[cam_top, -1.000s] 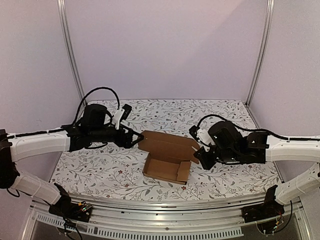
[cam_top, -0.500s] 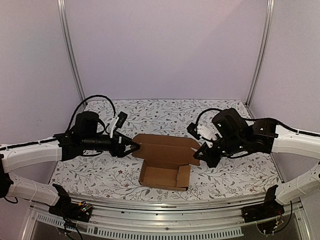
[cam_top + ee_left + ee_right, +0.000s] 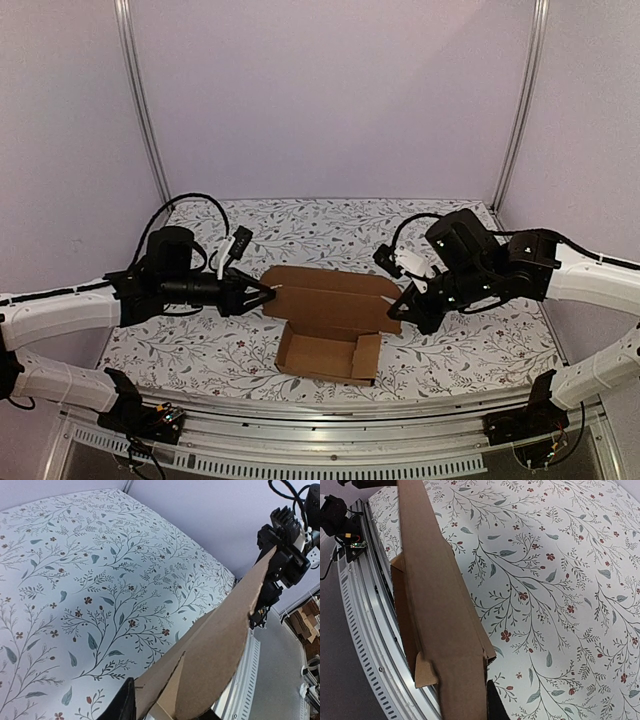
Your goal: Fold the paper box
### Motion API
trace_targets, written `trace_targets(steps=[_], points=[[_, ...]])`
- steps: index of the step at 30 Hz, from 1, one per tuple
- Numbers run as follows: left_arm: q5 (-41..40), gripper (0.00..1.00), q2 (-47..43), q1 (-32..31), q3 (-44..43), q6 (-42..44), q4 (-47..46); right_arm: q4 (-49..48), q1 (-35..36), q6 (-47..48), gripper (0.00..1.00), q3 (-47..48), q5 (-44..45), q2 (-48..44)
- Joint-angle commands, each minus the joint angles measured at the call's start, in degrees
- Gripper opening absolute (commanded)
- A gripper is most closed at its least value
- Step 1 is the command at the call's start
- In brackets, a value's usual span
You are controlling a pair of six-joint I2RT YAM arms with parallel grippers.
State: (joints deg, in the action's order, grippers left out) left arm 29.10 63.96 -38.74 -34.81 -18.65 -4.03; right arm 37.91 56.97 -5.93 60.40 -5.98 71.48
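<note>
We list, from the left:
1. left gripper (image 3: 266, 292): jaws astride the left edge of the lid flap. We cannot tell whether they pinch it.
2. paper box (image 3: 330, 300): plain brown cardboard, mid-table, open tray toward the near edge, broad lid flap spanning between both grippers.
3. right gripper (image 3: 404, 306): clenched on the flap's right edge.
4. table (image 3: 470, 345): floral-print top.
</note>
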Motion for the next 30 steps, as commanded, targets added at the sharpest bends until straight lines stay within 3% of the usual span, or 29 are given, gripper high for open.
trace_targets(steps=[1, 11, 20, 25, 30], points=[[-1.23, 0.30, -0.76, -0.81, 1.70, 0.45, 0.16, -0.35, -0.36, -0.87, 0.00, 1.61, -1.61, 0.23], [-2.57, 0.27, -2.09, -0.81, 2.55, 0.26, -0.10, -0.95, -0.31, -1.43, 0.00, 1.65, -2.63, -0.08], [-0.83, 0.00, -2.47, -1.13, 2.41, -0.16, -0.66, -2.88, -0.31, -3.14, 0.00, 1.31, -1.89, 0.37], [-2.32, 0.00, -2.31, -2.00, 1.84, -0.54, 0.18, -6.02, -0.03, -5.80, 0.00, 0.69, 1.71, 0.90], [-8.50, 0.00, -2.86, -4.36, 1.65, -2.20, 0.69, -11.64, 2.80, -8.76, 0.00, -1.20, 10.96, 2.47]])
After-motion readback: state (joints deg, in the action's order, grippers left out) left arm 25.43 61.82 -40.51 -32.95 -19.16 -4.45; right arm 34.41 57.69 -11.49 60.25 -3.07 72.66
